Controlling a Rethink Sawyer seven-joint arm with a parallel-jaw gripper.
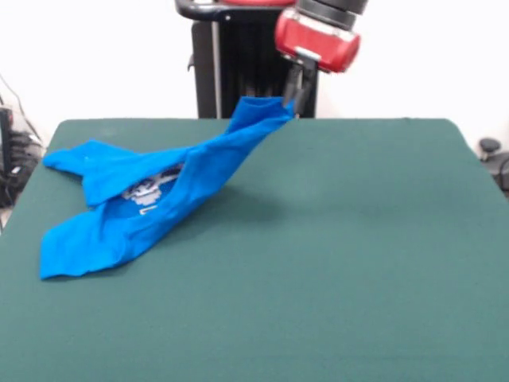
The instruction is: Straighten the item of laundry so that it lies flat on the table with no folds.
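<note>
The item of laundry is a bright blue T-shirt, crumpled and folded over itself on the left half of the dark green table. A bit of its white print shows between the folds. One corner of the shirt is lifted off the table toward the back centre, stretched into a taut ridge. My gripper hangs below the red wrist and is shut on that raised corner. The rest of the shirt still lies on the table, with a sleeve pointing left.
The black pedestal stands behind the table's far edge. Cables and dark gear sit off the table at the left edge and right edge.
</note>
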